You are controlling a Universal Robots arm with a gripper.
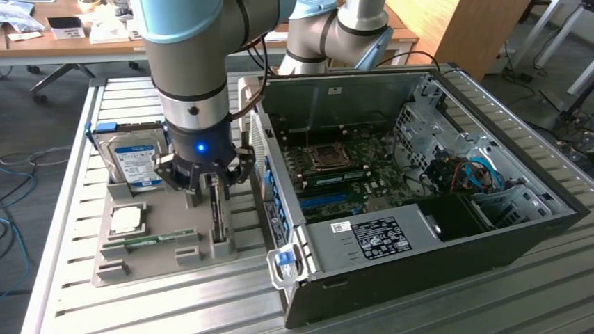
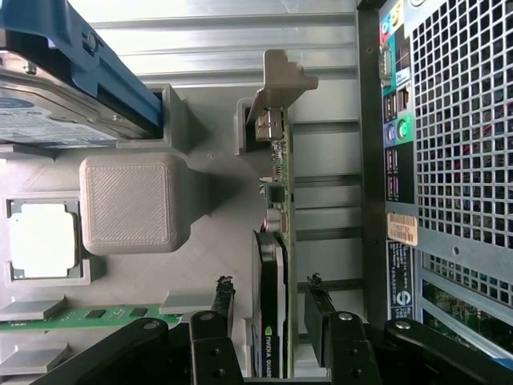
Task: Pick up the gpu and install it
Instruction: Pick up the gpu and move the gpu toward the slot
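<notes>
Between spread fingers (image 2: 223, 301), gpu (image 2: 269, 273), one end hidden

Arm (image 1: 190, 62): standing near vertical, entering the exterior view from twelve o'clock.
Wrist (image 1: 197, 139): pointing toward six o'clock, blue light glowing.
Gripper (image 1: 211, 186): hanging low, fingers (image 2: 223, 298) standing apart, clamping nothing.

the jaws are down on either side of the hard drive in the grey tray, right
Not the hard drive. The wrist view shows the jaws down on either side of the gpu, which stands on edge in the grey tray. The hard drive sits in another slot.
</notes>
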